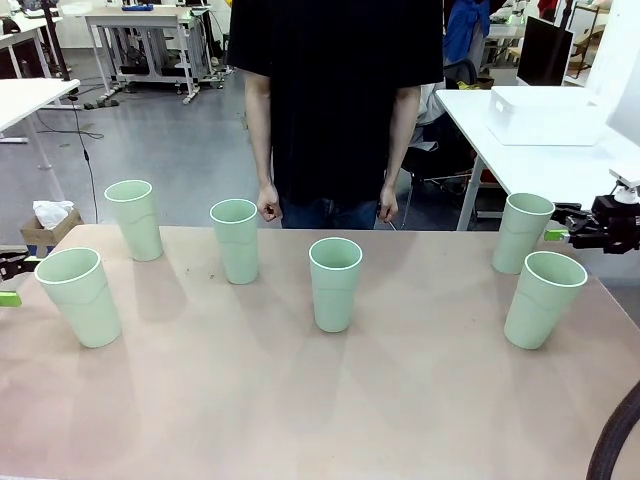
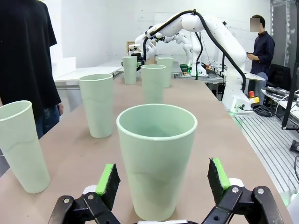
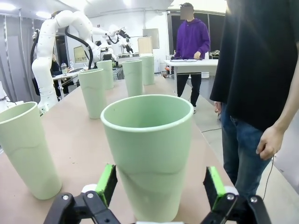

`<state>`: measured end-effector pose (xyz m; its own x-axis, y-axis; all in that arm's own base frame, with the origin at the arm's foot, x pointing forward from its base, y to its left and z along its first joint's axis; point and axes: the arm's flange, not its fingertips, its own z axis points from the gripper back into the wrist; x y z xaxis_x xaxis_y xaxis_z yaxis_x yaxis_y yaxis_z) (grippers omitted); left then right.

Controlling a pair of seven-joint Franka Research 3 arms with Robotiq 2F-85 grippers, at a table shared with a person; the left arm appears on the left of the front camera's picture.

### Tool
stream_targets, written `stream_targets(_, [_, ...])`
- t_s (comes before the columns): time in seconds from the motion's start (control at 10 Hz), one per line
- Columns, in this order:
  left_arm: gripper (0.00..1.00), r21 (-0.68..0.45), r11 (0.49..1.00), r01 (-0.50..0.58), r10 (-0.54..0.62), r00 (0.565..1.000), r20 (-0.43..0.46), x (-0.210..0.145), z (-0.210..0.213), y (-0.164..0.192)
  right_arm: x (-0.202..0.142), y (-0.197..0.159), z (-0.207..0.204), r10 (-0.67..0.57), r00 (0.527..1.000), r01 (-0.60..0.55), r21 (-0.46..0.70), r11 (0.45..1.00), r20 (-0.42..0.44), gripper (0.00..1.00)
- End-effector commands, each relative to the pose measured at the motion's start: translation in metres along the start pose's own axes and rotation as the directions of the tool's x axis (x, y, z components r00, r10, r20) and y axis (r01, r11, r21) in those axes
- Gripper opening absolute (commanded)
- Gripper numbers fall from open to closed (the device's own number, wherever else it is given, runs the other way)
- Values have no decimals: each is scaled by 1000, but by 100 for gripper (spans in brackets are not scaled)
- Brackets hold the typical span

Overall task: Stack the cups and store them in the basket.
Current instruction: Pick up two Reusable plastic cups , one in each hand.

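Six pale green cups stand upright across the table. My left gripper (image 1: 12,280) is open at the left edge, its green pads (image 2: 108,183) just short of the near-left cup (image 1: 82,296) (image 2: 156,163). Behind that cup is the far-left cup (image 1: 134,219) (image 2: 21,144). My right gripper (image 1: 560,224) (image 3: 161,186) is open just short of the far-right cup (image 1: 525,232) (image 3: 147,154), not squeezing it. The near-right cup (image 1: 544,298) (image 3: 25,149) stands beside it. Two more cups (image 1: 236,240) (image 1: 335,283) stand mid-table. The white basket (image 1: 545,115) sits on a separate white table at the back right.
A person in a black shirt stands at the far edge, hands (image 1: 268,205) hanging at the sides. The front half of the brown table (image 1: 320,410) is bare. A black cable (image 1: 615,435) curves in at the bottom right.
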<state>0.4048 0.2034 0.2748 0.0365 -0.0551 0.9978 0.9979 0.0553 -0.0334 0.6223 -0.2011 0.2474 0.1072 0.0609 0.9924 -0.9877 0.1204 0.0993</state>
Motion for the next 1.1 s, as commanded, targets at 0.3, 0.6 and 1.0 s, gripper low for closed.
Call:
stream_targets(0.3, [100,-37,998,47,-47,999,14,-24,-11,-19,-8,4,-17,47,999,-47,2,999,3,100])
stream_targets(0.6, [100,-44,997,58,-57,998,22,-26,-14,-20,-14,3,-23,44,999,-44,6,999,11,100])
stream_targets(1.0, [100,-51,996,71,-70,997,15,-34,-21,-17,-17,2,-26,38,999,-38,3,999,15,100])
